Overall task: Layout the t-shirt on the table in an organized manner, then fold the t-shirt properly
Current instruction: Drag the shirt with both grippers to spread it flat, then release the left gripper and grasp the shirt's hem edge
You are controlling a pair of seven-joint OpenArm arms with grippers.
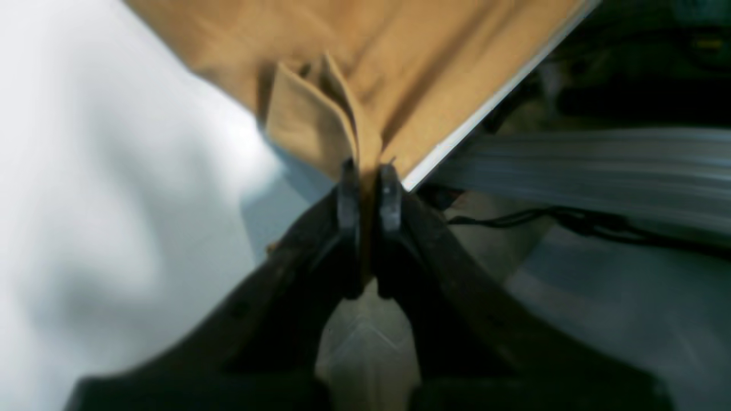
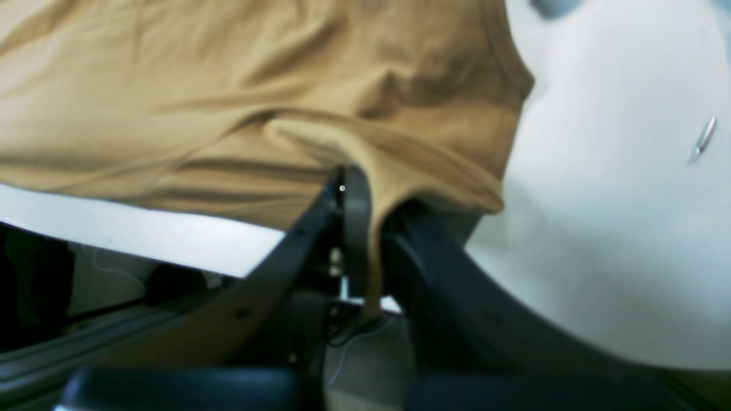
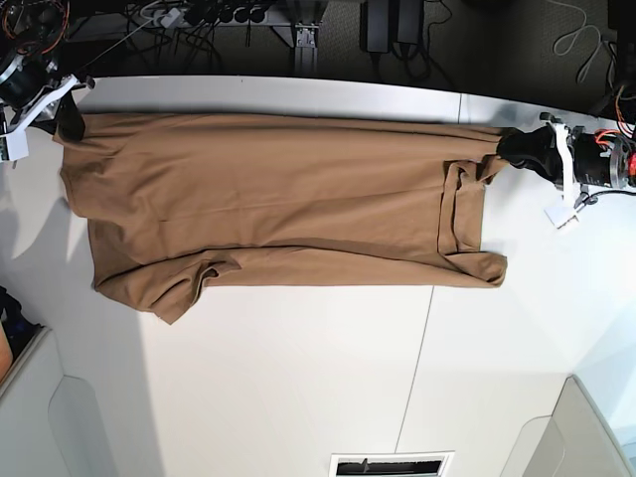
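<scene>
- Base view: plain tan soft-fabric short-sleeved t-shirt (image 3: 268, 204) lies stretched lengthwise across the far half of the large smooth white table (image 3: 298, 378), pulled taut between the two arms. One long edge runs close along the table's far edge.
- Only this view shows the whole garment: a doubled-over band of cloth near the end on the view's right, and a rumpled flap at the near corner on the view's left.
- Thin dark seam line (image 3: 415, 368) crosses the tabletop below the shirt; visible in the base view alone.
- Left wrist view: left gripper (image 1: 368, 182), dark jaws drawn narrow, clamped on a folded, layered edge of the shirt (image 1: 354, 74) right at the table edge. Fabric fans up from the pinch in stiff pleats.
- Right wrist view: right gripper (image 2: 374, 200) closed on a bunched shirt (image 2: 240, 97) corner; cloth hangs down between the jaws. Matte weave, soft ridged wrinkles radiating from the grip.
- Same view: small slim metallic object (image 2: 705, 137) on the white surface, well apart from the shirt; identity unclear.
- No readable label, brand or writing in any view.
</scene>
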